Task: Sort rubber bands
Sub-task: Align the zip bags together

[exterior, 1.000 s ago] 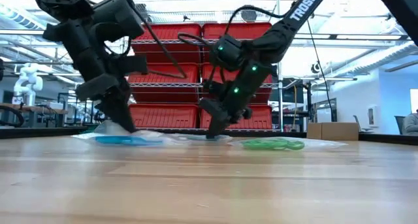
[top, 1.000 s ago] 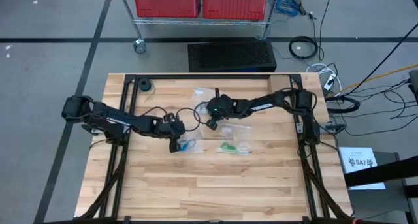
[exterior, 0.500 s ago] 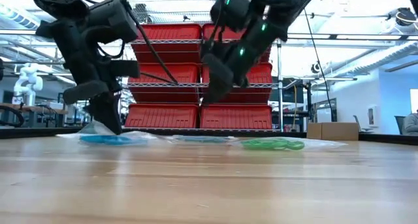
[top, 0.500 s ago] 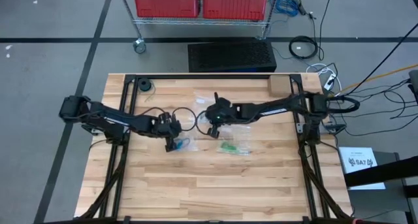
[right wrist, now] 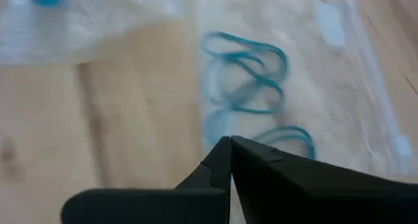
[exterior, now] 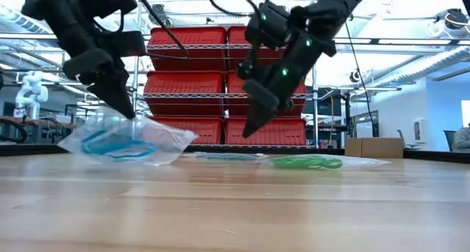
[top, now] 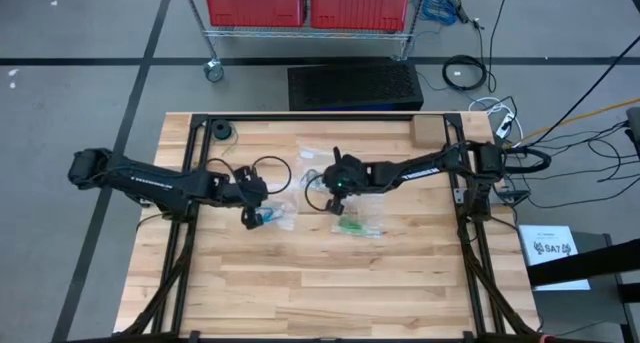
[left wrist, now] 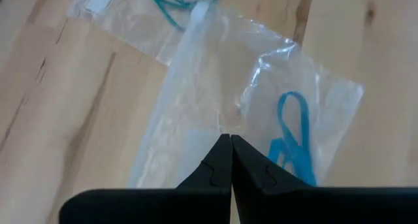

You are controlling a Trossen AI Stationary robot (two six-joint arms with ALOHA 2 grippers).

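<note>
Left hand [exterior: 121, 109] clenched on a clear bag [exterior: 125, 140] of blue rubber bands [exterior: 110, 145], lifted tilted off the table [exterior: 235, 208], right hand [exterior: 250, 127] clamped empty, raised mid-table above teal bands [right wrist: 245, 70], bare wood towards the near edge.

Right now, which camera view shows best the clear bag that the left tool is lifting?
The low view: the clear bag hangs off the table from the shut left tool. High view: it is tiny. Left wrist: only a close part.

From my seat I can read little; a white sheet [top: 553, 255] on the floor right of the worktop [top: 300, 283] bears what looks like "SA7" between two small marks; nothing else in any view is legible to me.
</note>
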